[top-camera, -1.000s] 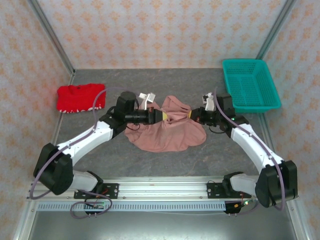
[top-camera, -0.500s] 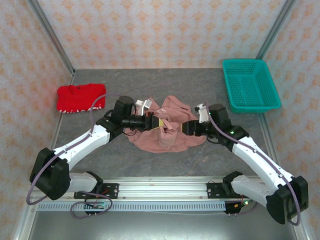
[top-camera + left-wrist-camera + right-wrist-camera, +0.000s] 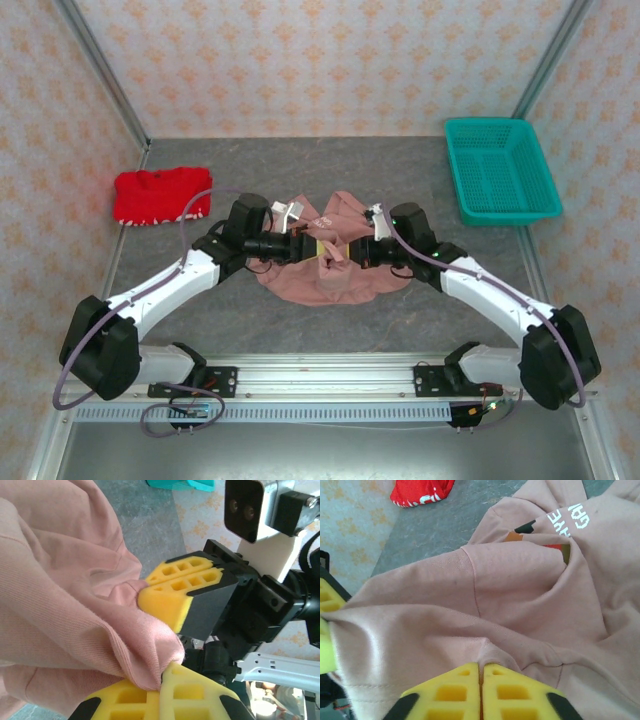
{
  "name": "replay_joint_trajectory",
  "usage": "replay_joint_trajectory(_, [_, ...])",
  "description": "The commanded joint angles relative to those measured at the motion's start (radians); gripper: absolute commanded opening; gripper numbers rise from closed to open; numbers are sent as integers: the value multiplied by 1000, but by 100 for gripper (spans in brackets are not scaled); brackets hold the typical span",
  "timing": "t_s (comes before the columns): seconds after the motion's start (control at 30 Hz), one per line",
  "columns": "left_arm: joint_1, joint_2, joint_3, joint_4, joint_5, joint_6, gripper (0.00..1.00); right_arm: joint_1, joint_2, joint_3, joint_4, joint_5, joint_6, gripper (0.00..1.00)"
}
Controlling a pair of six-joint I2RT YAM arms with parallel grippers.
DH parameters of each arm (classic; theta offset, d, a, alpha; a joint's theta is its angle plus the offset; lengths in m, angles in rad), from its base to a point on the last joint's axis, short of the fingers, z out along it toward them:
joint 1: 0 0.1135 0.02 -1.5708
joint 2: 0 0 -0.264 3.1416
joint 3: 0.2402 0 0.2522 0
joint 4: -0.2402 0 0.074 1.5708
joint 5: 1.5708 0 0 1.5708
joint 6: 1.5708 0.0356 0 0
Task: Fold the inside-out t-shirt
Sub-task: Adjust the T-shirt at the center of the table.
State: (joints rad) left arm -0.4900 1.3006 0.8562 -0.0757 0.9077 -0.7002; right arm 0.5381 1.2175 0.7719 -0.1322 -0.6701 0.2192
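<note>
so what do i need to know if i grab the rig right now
Grippers: left gripper shut on the t-shirt; right gripper shut on it too, tip to tip with the left, each pinching a bunch of cloth.
Things: t-shirt crumpled mid-table, print showing at the neck. Red garment far left, basket far right, both away from the arms.
Done: both grips on; no fold visible yet.
Left: probably spread the t-shirt flat, then fold it.
</note>
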Motion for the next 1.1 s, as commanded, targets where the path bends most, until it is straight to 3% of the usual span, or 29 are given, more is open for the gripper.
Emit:
replay_joint_trajectory(0.0, [6, 8, 46, -87, -111, 73, 0, -15, -59, 52, -97, 45, -17, 0])
replay_joint_trajectory(0.07, [6, 6, 80, -173, -313, 99, 0, -74, -87, 70, -97, -16, 70, 0])
replay_joint_trajectory(0.1, [6, 6, 94, -216, -435, 105, 10, -110, -89, 63, -38, -76, 149, 0])
replay_joint_trajectory(0.13, [1, 3, 106, -260, -563, 117, 28, -134, -81, 46, 48, -128, 234, 0])
replay_joint_trajectory(0.17, [-14, -10, 102, -274, -666, 150, 40, -141, -68, 42, 116, -162, 310, 0])
replay_joint_trajectory(0.23, [-69, -62, 67, -266, -821, 222, 52, -141, -42, 49, 159, -187, 371, 0])
replay_joint_trajectory(0.3, [-124, -124, 11, -211, -822, 272, 57, -142, -39, 55, 163, -181, 381, 0])
replay_joint_trajectory(0.4, [-198, -145, -38, -121, -736, 302, 63, -141, -9, 69, 164, -185, 382, 0])
replay_joint_trajectory(0.47, [-228, -69, 14, -133, -690, 335, 61, -142, -3, 71, 171, -190, 384, 0])
replay_joint_trajectory(0.53, [-258, 14, 84, -171, -728, 378, 57, -142, -6, 66, 171, -187, 380, 0])
replay_joint_trajectory(0.7, [-262, 175, 200, -163, -784, 474, 46, -142, -15, 47, 142, -199, 348, 0])
replay_joint_trajectory(0.87, [-249, 326, 324, -228, -838, 540, 55, -141, -25, 37, 77, -223, 280, 0])
replay_joint_trajectory(1.07, [-221, 423, 383, -192, -688, 529, 55, -141, -62, 10, 33, -239, 218, 0])
